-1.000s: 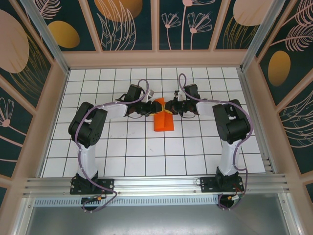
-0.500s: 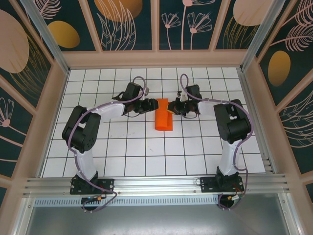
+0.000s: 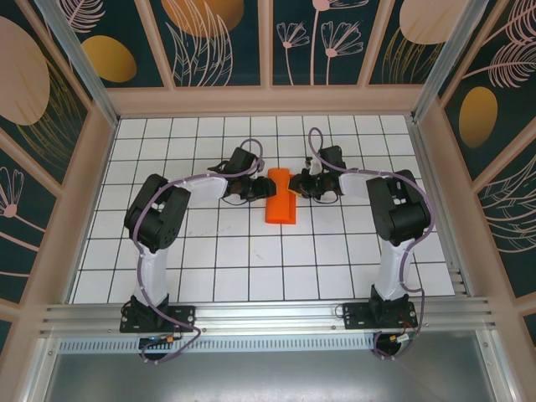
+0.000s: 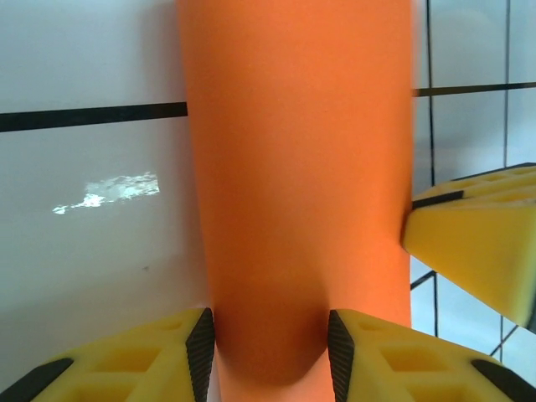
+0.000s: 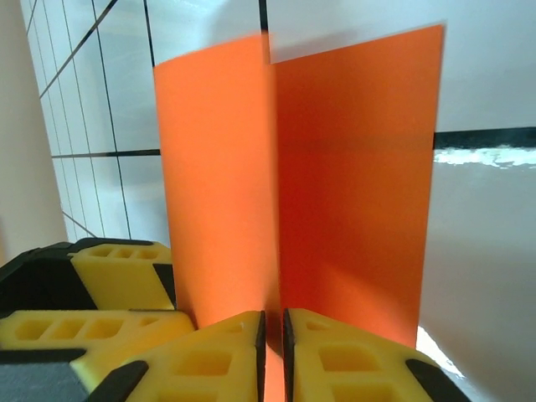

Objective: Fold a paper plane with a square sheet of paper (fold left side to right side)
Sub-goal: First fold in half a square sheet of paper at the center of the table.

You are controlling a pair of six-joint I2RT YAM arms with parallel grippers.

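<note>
The square sheet of paper (image 3: 280, 199) is bright orange and folded into a narrow upright rectangle at the middle of the tiled floor. My left gripper (image 3: 259, 189) is at its left edge. In the left wrist view that gripper (image 4: 270, 335) is open, and the paper (image 4: 293, 167) bulges up between its yellow fingers (image 4: 180, 352). My right gripper (image 3: 299, 186) is at the paper's right edge. In the right wrist view it (image 5: 272, 322) is shut on a standing fold of the paper (image 5: 352, 167), with one flap to each side.
The white grid floor (image 3: 251, 260) is boxed in by patterned walls (image 3: 75, 109) and a metal rail (image 3: 268, 314) at the near edge. A yellow finger of the right gripper (image 4: 477, 234) juts in beside the paper in the left wrist view.
The paper's raised flaps have come together into a flatter, narrower strip. My left arm swung its elbow out left and back, and its gripper returned to the paper's left edge. The right gripper barely moved.
</note>
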